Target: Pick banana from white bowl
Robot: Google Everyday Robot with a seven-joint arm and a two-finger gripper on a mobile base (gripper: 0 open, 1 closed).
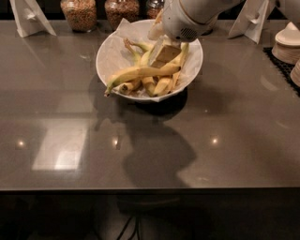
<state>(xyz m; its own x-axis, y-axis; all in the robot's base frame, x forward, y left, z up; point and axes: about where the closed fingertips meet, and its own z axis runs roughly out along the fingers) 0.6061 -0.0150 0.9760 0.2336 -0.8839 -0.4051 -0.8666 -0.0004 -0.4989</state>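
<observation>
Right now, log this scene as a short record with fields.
tool: low over the bowl's middle, tip among the fruit, just behind the banana; contact unclear
banana: lies across the bowl's front, one end past the left rim
bowl: white, paper-lined, on the table
shorter bananas: several, also in the bowl
jars: behind the bowl
plates: stacked at the right edge

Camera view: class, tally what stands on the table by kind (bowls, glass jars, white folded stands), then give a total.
white bowl: 1
glass jars: 3
white folded stands: 2
Total: 6
The gripper is down inside the bowl, just above the banana. The bananas overlap too much to count.
</observation>
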